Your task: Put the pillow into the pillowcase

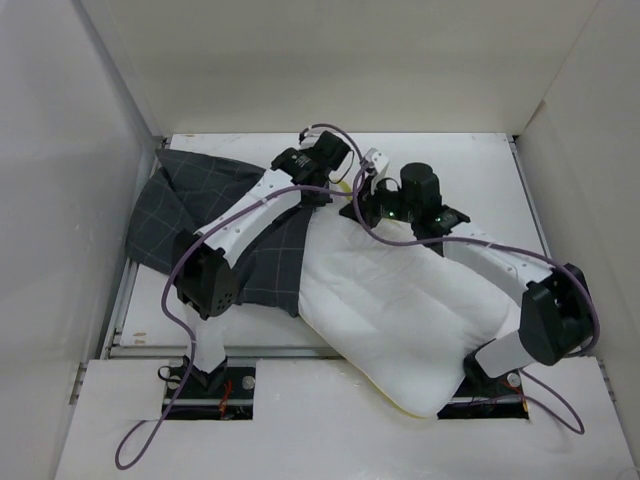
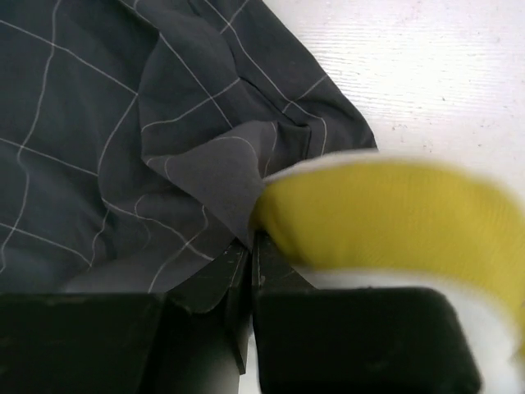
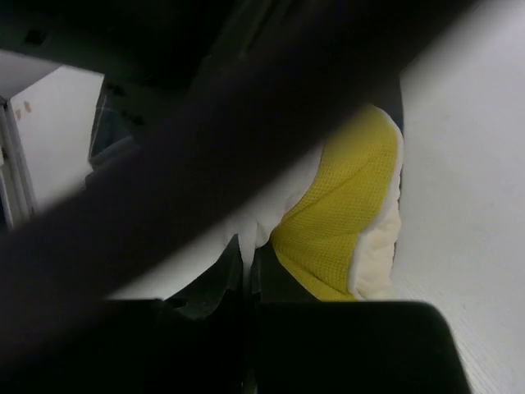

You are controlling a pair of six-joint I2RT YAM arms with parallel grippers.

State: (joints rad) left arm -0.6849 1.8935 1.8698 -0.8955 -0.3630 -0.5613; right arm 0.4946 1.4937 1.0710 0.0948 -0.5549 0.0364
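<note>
The white pillow (image 1: 400, 305) lies slantwise across the middle and right of the table. Its far left corner shows a yellow side (image 2: 385, 213), also seen in the right wrist view (image 3: 344, 209). The dark checked pillowcase (image 1: 180, 210) lies crumpled at the left, partly under the left arm, and fills the upper left of the left wrist view (image 2: 115, 123). My left gripper (image 1: 338, 188) (image 2: 250, 240) is shut on a pillowcase edge right beside the pillow's yellow corner. My right gripper (image 1: 358, 197) (image 3: 248, 250) is shut on white pillow cloth at that same corner.
White walls box in the table (image 1: 470, 165) on the left, back and right. The two wrists are close together at the pillow's far corner. A purple cable crosses the right wrist view as a dark blurred bar (image 3: 205, 139).
</note>
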